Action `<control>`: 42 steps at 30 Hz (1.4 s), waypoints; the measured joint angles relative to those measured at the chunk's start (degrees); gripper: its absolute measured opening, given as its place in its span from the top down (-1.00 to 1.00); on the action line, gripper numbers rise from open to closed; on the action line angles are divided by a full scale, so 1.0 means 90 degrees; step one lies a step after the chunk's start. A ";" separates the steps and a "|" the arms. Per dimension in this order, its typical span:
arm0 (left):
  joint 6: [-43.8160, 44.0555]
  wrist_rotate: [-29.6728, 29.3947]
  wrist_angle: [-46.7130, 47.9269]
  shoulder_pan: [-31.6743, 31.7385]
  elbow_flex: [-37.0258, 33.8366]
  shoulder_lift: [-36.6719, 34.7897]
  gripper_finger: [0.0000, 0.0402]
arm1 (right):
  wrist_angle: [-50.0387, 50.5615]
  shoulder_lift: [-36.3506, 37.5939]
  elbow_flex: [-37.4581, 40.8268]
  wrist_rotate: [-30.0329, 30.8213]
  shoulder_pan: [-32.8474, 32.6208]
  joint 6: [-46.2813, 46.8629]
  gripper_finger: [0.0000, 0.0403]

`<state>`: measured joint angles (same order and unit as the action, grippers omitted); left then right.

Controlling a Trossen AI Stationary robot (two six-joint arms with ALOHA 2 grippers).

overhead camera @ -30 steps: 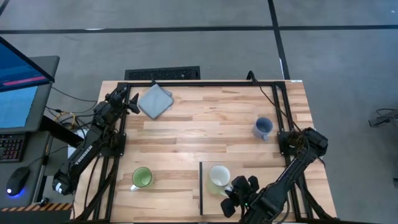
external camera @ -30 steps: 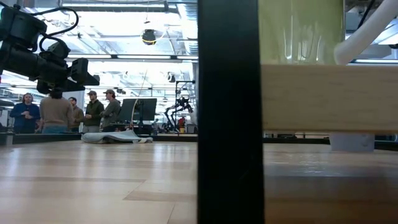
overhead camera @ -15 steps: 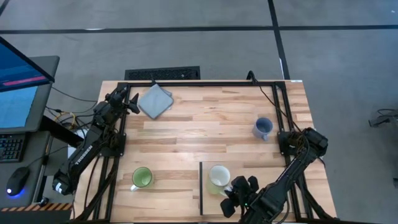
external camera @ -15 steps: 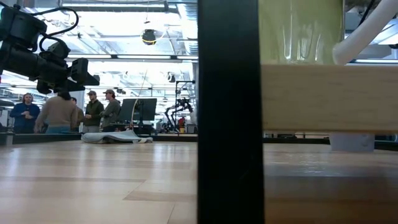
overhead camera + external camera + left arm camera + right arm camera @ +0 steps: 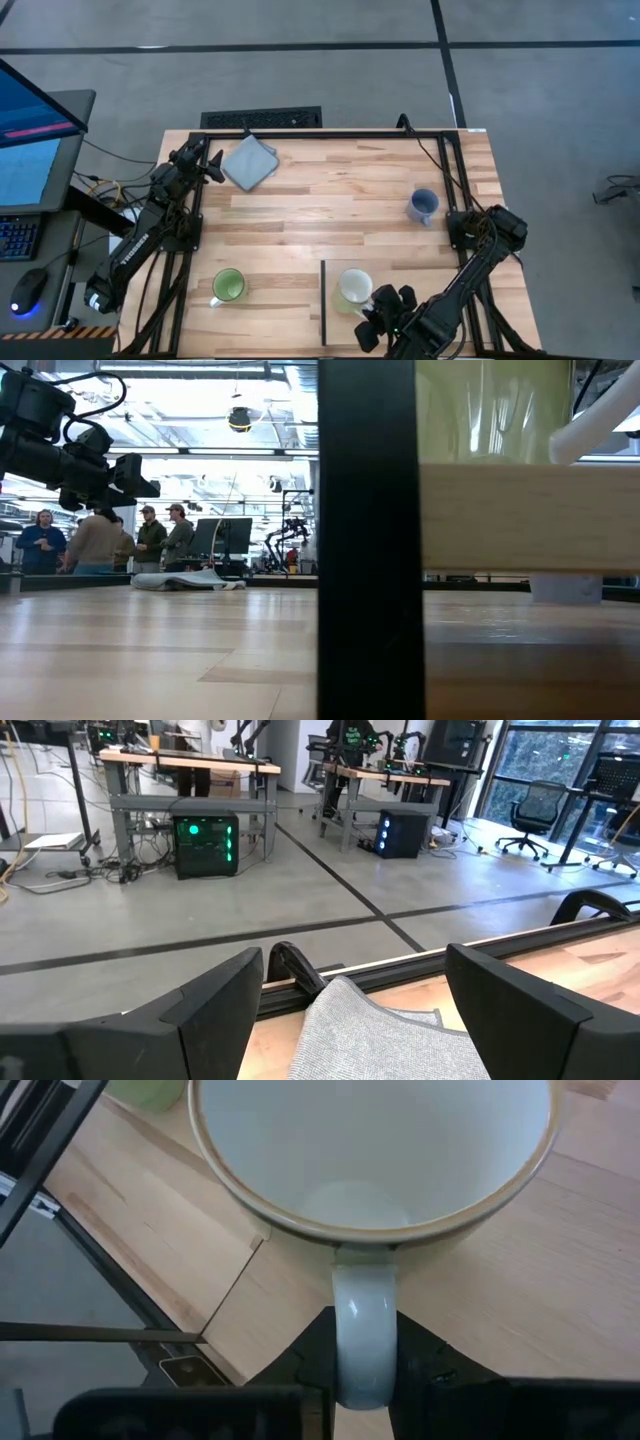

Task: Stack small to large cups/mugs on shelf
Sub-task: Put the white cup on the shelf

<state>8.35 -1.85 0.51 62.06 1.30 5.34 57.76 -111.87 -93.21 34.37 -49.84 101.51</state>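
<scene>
While the left gripper (image 5: 215,167) waited wide open at the table's far left corner, just beside the grey cloth (image 5: 249,161), the right gripper (image 5: 362,1355) was pinched on the handle of the cream-white mug (image 5: 354,288). That mug was held tipped over the shelf (image 5: 340,320) at the near edge. Green mug (image 5: 228,286) stood on the tabletop left of the shelf; blue-grey mug (image 5: 423,206) stood well apart near the right edge. People (image 5: 95,540) stood in the room behind.
</scene>
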 joint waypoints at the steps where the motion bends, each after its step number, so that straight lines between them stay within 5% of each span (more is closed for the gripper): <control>1: 0.0001 0.0000 0.0000 0.0000 0.0000 0.0000 -0.52 | -0.0001 0.0000 0.0000 0.0000 0.0000 0.0000 0.63; 42: -0.0012 0.0134 0.0010 -0.0002 0.0002 -0.0002 -0.52 | -0.0383 0.0000 0.0000 -0.0163 0.0005 -0.0083 0.23</control>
<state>8.25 -0.64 0.60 62.04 1.32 5.32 54.31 -111.87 -93.21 32.90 -49.80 100.76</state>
